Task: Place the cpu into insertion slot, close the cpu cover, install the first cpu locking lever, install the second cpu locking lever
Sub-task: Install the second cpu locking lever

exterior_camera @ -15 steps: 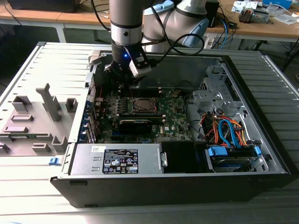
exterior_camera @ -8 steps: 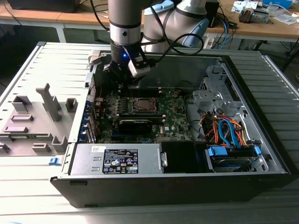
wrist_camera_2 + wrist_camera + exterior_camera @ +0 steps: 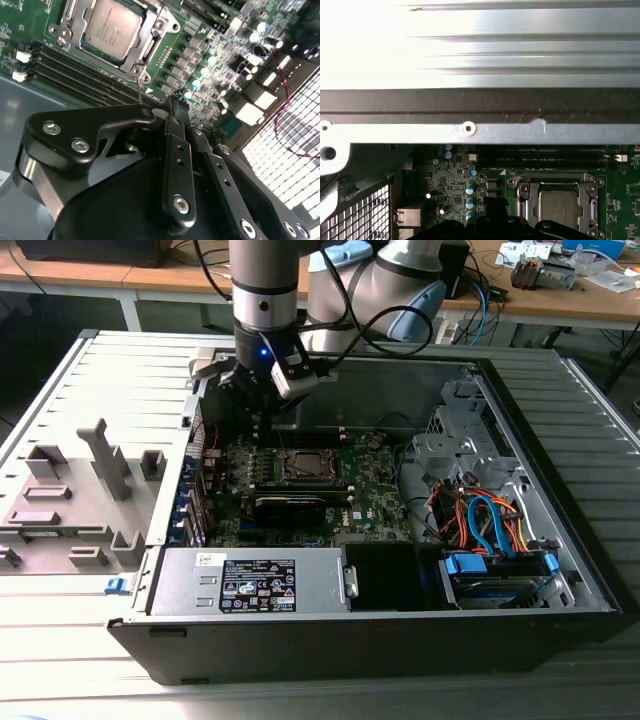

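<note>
The cpu (image 3: 110, 29) lies flat in the insertion slot (image 3: 305, 466) on the green motherboard, silver top up; it also shows in the first wrist view (image 3: 559, 207). The cpu cover (image 3: 151, 44) lies down around it as a silvery frame. A thin metal locking lever (image 3: 139, 92) sticks up from the socket's corner, close beside my gripper (image 3: 175, 100). The black fingers meet at their tips, with nothing seen between them. In the exterior view the gripper (image 3: 262, 412) hangs just above the board, behind the socket near the case's rear wall.
Long black memory slots (image 3: 75, 70) run beside the socket. A black card (image 3: 290, 508) lies in front of it. The power supply (image 3: 255, 585) and a drive cage with blue and orange cables (image 3: 490, 525) fill the case front. A grey fixture tray (image 3: 70, 500) sits outside.
</note>
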You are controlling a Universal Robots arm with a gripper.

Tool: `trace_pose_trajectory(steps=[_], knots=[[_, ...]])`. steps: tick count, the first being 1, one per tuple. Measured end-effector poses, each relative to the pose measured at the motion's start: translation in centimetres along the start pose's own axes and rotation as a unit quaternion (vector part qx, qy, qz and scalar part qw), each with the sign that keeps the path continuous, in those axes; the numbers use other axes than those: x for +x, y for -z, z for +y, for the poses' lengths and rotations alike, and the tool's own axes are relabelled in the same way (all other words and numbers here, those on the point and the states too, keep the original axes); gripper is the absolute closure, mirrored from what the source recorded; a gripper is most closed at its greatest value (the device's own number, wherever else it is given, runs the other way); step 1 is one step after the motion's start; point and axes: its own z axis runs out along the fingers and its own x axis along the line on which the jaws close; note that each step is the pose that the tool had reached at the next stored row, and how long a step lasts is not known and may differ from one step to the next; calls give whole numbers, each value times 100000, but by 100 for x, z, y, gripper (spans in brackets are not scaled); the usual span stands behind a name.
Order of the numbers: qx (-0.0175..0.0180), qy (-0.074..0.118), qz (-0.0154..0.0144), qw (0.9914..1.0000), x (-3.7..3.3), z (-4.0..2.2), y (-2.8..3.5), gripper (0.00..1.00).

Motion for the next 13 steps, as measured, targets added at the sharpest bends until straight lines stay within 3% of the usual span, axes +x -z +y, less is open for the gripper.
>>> trace_pose_trajectory(steps=[6,13], knots=[[6,-6,7,100000,2,82,2,89],[5,-3,4,100000,-65,84,3,89]])
